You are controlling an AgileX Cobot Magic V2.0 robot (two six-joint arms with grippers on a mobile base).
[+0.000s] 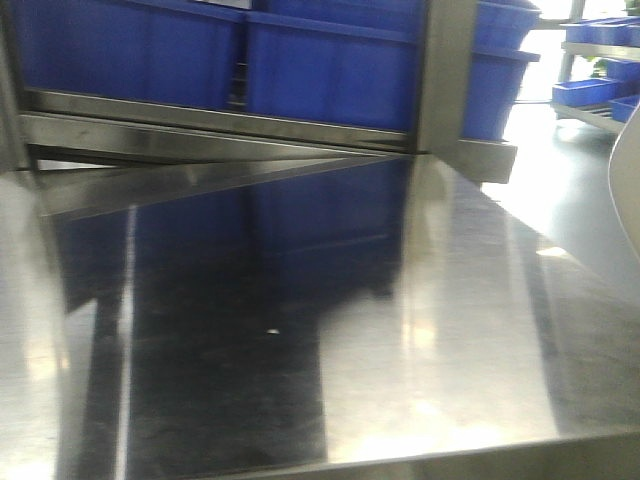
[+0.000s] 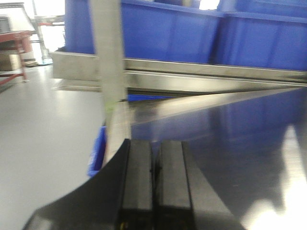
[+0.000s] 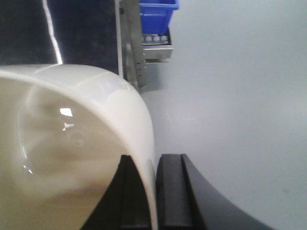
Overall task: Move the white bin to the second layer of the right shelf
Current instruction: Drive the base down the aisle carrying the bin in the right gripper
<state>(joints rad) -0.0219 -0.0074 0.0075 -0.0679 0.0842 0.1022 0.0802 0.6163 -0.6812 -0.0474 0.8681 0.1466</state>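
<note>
The white bin (image 3: 72,143) fills the lower left of the right wrist view, glossy cream with its inside facing the camera. My right gripper (image 3: 152,158) is shut on its wall, one finger inside and one outside. A sliver of the bin (image 1: 628,200) shows at the right edge of the front view. A steel rack level with small white rollers (image 3: 154,39) sits far ahead under a blue crate (image 3: 158,12); I cannot tell which layer it is. My left gripper (image 2: 156,142) hangs over the steel tabletop (image 2: 230,143), shut with nothing between its pads.
A mirror-like steel tabletop (image 1: 450,350) spreads in front. Behind it, large blue crates (image 1: 330,60) stand on a steel rack with an upright post (image 1: 445,70). More blue trays (image 1: 590,92) sit on a rack at the far right. Grey floor (image 3: 240,96) lies right of the bin.
</note>
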